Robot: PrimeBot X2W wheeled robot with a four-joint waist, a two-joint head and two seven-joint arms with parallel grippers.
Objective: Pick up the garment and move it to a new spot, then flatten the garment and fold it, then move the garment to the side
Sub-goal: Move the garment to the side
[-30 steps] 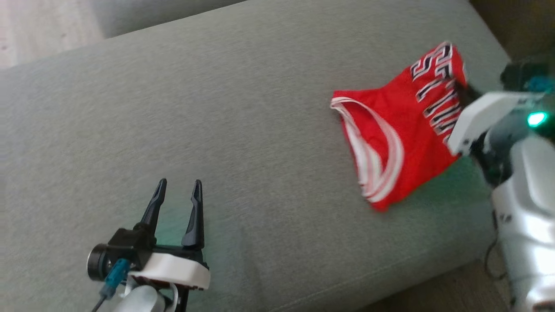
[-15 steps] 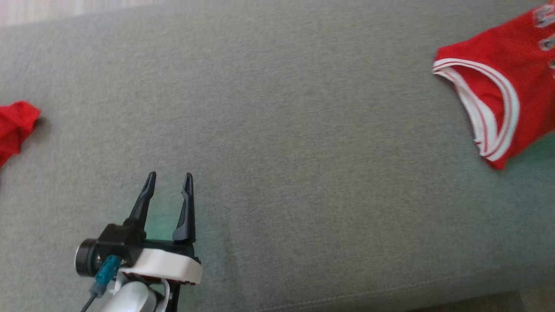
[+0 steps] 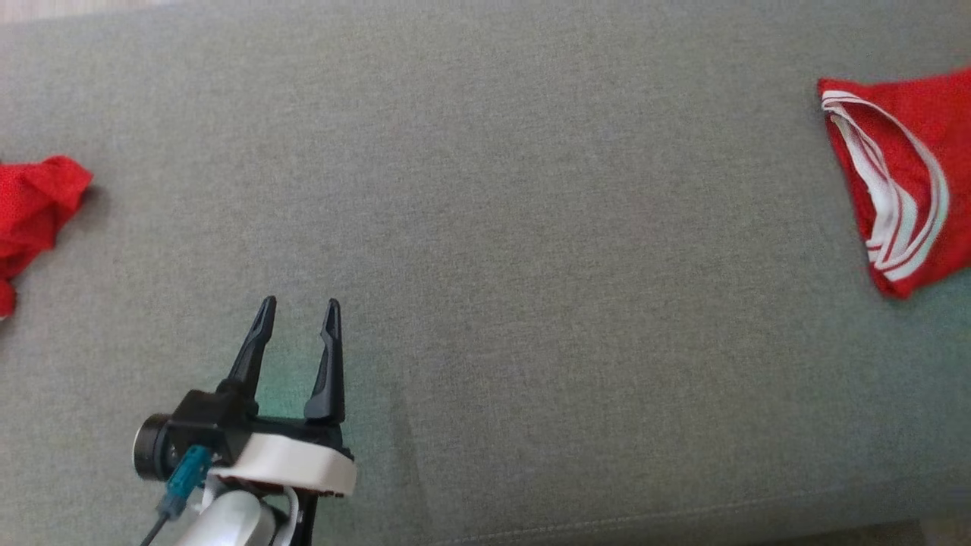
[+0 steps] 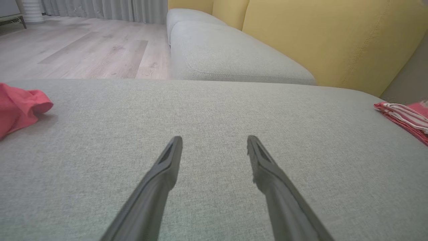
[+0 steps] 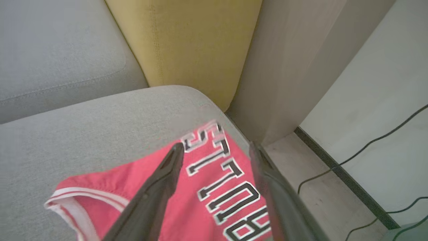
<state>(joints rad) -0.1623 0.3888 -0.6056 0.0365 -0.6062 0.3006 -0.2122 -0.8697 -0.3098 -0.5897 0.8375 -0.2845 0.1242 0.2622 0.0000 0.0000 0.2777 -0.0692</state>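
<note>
Two red pieces of clothing lie on the grey sofa cushion (image 3: 531, 227): the jersey (image 3: 903, 182) at its right edge, near the far right corner, and a crumpled red cloth (image 3: 34, 205) at its left edge. The jersey is folded flat, with white-striped trim and black, white-edged letters. The picture edges cut off both pieces. Both grippers stand spread and grasp nothing: the left gripper (image 3: 300, 303) near the front edge, the right gripper (image 5: 215, 145) over the jersey, partly covering its letters.
</note>
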